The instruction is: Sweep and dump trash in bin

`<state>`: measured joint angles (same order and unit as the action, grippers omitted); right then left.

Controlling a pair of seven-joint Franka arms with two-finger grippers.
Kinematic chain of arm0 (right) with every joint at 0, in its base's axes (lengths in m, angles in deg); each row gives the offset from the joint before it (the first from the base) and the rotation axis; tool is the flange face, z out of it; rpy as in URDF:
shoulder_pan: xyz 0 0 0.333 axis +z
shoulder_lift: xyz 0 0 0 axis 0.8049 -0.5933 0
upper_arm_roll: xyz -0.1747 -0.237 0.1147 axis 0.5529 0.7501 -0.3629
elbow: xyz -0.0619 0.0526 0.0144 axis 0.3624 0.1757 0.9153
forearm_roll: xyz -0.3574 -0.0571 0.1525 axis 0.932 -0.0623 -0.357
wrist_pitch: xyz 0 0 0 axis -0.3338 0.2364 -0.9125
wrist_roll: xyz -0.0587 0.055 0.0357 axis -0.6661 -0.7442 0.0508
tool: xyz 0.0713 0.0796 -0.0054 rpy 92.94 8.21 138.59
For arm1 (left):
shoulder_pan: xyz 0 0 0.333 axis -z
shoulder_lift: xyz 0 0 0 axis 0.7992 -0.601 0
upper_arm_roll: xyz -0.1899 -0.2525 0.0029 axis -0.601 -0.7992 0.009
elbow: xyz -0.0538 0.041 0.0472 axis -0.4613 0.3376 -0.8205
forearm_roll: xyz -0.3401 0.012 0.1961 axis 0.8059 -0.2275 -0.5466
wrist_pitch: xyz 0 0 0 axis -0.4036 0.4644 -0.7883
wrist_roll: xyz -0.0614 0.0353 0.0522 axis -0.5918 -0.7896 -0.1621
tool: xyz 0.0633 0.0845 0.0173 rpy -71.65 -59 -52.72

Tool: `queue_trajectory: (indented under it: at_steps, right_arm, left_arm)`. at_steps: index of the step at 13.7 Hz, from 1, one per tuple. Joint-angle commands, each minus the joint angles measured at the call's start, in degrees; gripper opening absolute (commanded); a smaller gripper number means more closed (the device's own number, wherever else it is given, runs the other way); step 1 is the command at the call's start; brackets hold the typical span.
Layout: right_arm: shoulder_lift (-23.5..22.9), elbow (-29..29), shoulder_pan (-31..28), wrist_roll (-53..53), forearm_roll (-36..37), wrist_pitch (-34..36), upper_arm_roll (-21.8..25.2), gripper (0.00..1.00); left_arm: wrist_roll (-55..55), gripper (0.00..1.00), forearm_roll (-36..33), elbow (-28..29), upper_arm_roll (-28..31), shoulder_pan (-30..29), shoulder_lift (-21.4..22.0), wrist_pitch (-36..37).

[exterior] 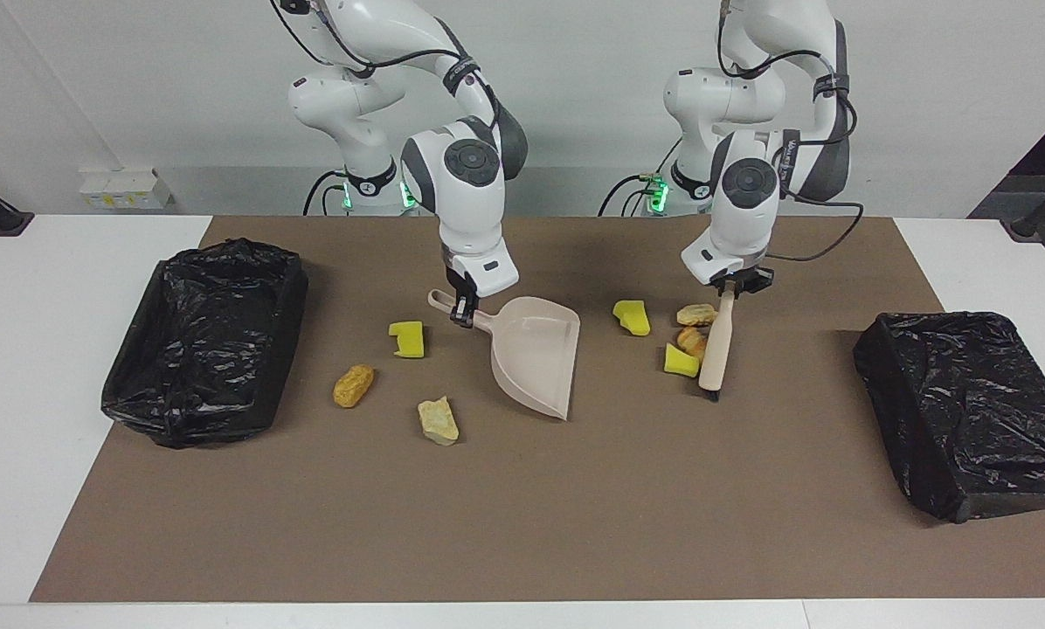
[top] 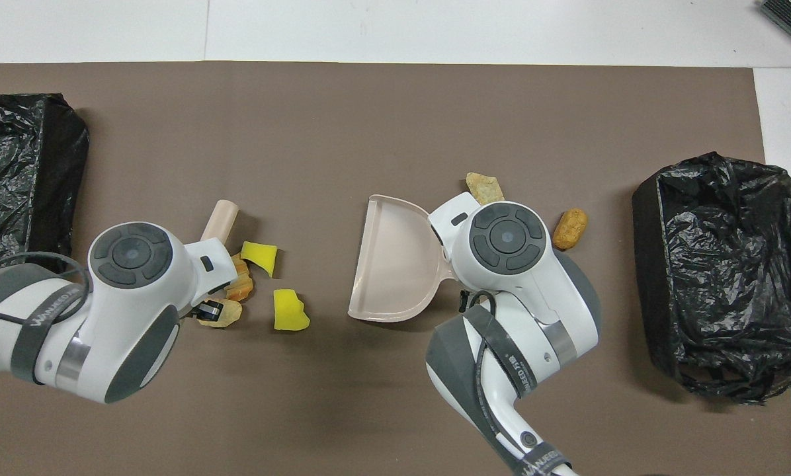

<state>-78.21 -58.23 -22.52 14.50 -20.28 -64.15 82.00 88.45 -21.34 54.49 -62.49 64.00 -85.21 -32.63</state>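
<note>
Brown mat on white counter [exterior: 68, 262], black-lined bins at both ends. Left hand [exterior: 730, 286] clamped on brush [exterior: 713, 349], long axis pointing away from robots. Four scraps [exterior: 687, 336] bunched against brush. Pan [exterior: 533, 362] gripped at handle by right hand [exterior: 462, 307], mouth facing that bunch; from brush in facing view, pan at 9 o'clock. Left arm nearer. Three scraps [exterior: 406, 339] past pan, untouched.

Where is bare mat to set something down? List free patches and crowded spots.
Free: the wide strip of mat farther from the robots than the dustpan, between the two bins; also the patch between the brush and the left arm's bin. Crowded: four scraps against the brush, three beside the dustpan.
</note>
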Motion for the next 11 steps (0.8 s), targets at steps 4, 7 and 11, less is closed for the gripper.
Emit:
queue_trajectory:
  at_steps: [4, 7, 11]
  right_arm:
    - [1.8, -2.6, -0.2, 3.2, 1.2, -0.9, -0.3, 0.00]
    - [1.9, -3.2, -0.2, 7.3, 1.6, -0.9, -0.3, 0.00]
    - [2.8, -7.6, -0.5, 9.8, 1.7, -5.8, -0.2, 0.00]
  left_arm:
    - [10.5, 0.00, 0.8, 6.1, 0.8, -5.2, 9.0, 7.3]
    - [21.1, 0.00, 0.8, 11.9, 0.7, -5.4, 12.0, 6.0]
    - [34.9, 0.00, 4.1, 15.5, 0.4, -0.1, 11.6, 4.7]
